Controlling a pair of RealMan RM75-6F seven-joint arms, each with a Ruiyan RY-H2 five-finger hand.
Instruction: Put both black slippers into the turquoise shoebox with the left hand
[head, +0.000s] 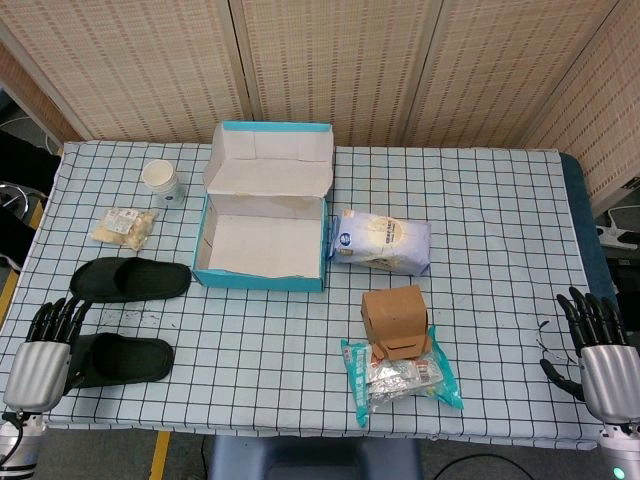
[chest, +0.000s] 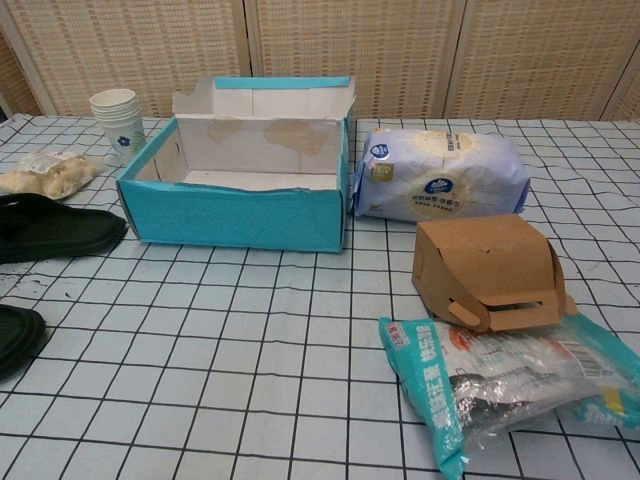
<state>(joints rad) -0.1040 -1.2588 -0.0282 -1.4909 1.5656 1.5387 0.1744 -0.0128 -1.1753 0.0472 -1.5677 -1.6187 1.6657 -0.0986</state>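
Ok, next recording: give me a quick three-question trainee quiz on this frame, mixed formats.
1. True or false: the turquoise shoebox already holds a black slipper.
2. Multiple choice: the left robot hand is
A) gripping a slipper
B) open, beside the near slipper
C) inside the shoebox
3. Fill in: the brown cardboard box sits against a teal ______ of packets.

Key
1. False: the shoebox is empty; the far slipper and the near one both lie on the table, left of it.
2. B. The right robot hand is open too, holding nothing.
3. bag
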